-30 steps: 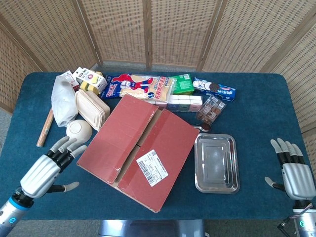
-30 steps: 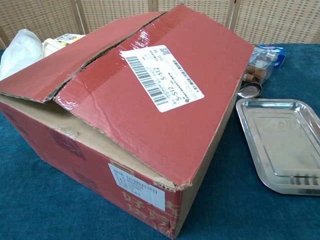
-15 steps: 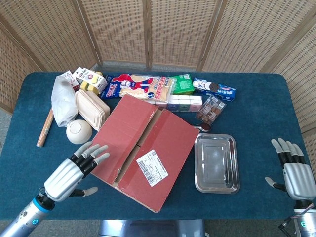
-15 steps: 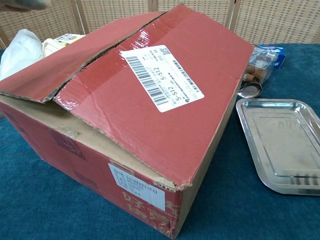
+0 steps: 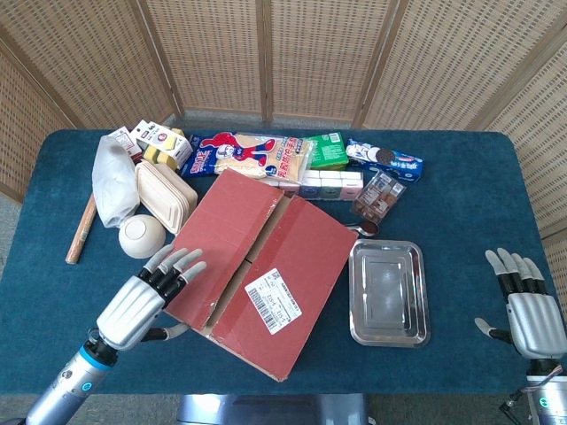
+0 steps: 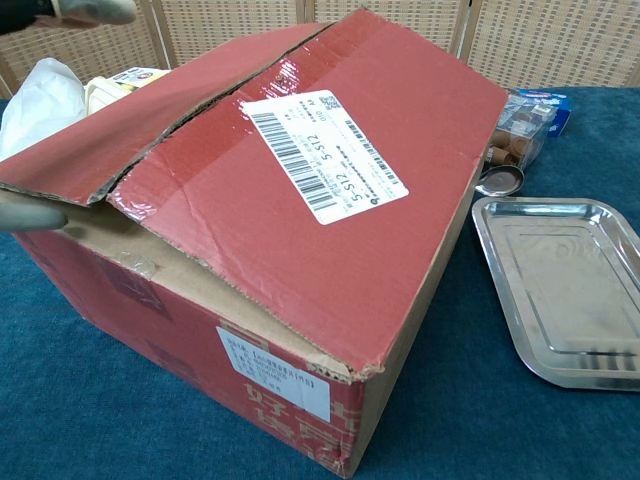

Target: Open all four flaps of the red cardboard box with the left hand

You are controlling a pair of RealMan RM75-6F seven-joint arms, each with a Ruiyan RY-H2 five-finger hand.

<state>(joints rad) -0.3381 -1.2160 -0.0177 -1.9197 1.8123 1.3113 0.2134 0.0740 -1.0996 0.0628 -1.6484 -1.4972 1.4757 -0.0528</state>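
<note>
I have the red cardboard box point(image 5: 257, 279) in the middle of the blue worktop point(image 5: 461, 230), its top flaps closed, though the left one sits a little lifted along the centre seam, leaving a dark gap in the chest view. My left robot hand point(image 5: 151, 288) is at the box's near left corner, holding nothing, with its fingers spread over the edge of the left flap point(image 6: 130, 125) and the thumb below, level with the box's side wall. I cannot tell whether any finger touches the cardboard. My right robot hand point(image 5: 524, 301) hovers far off at the worktop's right edge, fingers apart and empty, well clear of the metal tray point(image 5: 388, 292) beside the box.

I judge the flaps to be stiff corrugated board, light enough to swing but springy at the fold. The torn, ragged edge at the near end of the left flap looks weak, so I would not pull there. The best hold seems to be the free edge at the seam gap: slide fingertips under it, thumb on top, and lift outward. The box may slide, since nothing braces it.
</note>
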